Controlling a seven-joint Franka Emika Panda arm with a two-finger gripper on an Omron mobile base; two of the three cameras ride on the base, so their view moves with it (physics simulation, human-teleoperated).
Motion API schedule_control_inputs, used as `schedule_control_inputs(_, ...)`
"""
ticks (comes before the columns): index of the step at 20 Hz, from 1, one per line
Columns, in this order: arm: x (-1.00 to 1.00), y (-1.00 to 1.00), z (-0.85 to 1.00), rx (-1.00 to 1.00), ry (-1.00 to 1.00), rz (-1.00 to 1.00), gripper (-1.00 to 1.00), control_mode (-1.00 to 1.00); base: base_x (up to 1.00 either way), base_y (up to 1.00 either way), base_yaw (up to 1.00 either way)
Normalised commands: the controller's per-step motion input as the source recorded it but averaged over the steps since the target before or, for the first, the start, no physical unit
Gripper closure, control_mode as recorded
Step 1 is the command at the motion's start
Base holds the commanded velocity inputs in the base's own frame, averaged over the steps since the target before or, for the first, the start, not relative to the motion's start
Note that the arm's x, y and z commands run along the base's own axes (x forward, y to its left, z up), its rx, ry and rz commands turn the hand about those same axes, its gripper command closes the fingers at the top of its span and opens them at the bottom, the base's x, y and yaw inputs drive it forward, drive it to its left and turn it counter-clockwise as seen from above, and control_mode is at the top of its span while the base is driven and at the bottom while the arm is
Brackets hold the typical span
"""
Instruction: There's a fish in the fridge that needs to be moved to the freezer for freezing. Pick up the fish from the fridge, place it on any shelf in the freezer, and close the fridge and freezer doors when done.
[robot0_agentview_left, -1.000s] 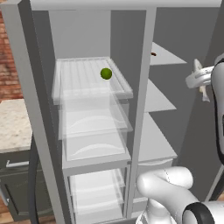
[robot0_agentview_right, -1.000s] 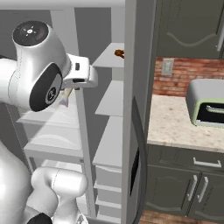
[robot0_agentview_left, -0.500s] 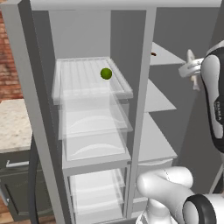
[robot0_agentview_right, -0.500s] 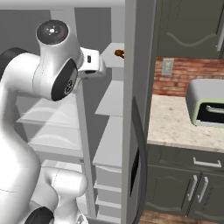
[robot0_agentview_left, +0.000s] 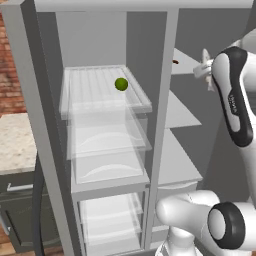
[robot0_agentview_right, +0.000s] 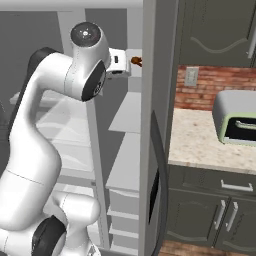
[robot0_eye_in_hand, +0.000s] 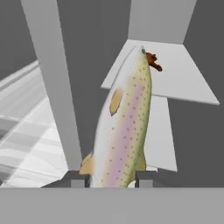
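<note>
Fish (robot0_eye_in_hand: 124, 127) stands between the two dark fingertips in the hand view, its body reaching away from them with the tail end at the bottom and the head far out. One fingertip (robot0_eye_in_hand: 78, 180) presses on one flank and the other on the opposite flank, so the gripper (robot0_eye_in_hand: 112, 180) is closed on the fish and holds it near its tail end. The fish is pale with small spots, a pink band along the side and a yellowish fin. Its far end points toward a solid pale grey shelf (robot0_eye_in_hand: 175, 74) of the freezer (robot0_agentview_left: 195, 125), where a small brown object (robot0_eye_in_hand: 153, 61) lies near the shelf's middle. In the left base view the fish (robot0_agentview_left: 202, 67) is in the air in front of the upper freezer shelf, at the end of the white arm (robot0_agentview_left: 235, 100). To the side is the fridge (robot0_agentview_left: 100, 140) with its clear glass shelves, and a green ball (robot0_agentview_left: 121, 84) sits on the top one. In the right base view the freezer door (robot0_agentview_right: 155, 150) stands open, seen on its edge.
</note>
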Motion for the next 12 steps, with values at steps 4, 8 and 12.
schedule_control_inputs(4, 0.81, -0.07, 0.00, 0.00, 0.01, 0.05, 1.00, -1.00, 0.00, 0.00, 0.00)
schedule_control_inputs(8, 0.70, 0.00, 0.00, 0.00, 0.03, 0.03, 1.00, -1.00, 0.00, 0.00, 0.00)
schedule_control_inputs(12, 0.47, -0.30, 0.00, 0.01, 0.00, 0.06, 1.00, -1.00, 0.00, 0.00, 0.00)
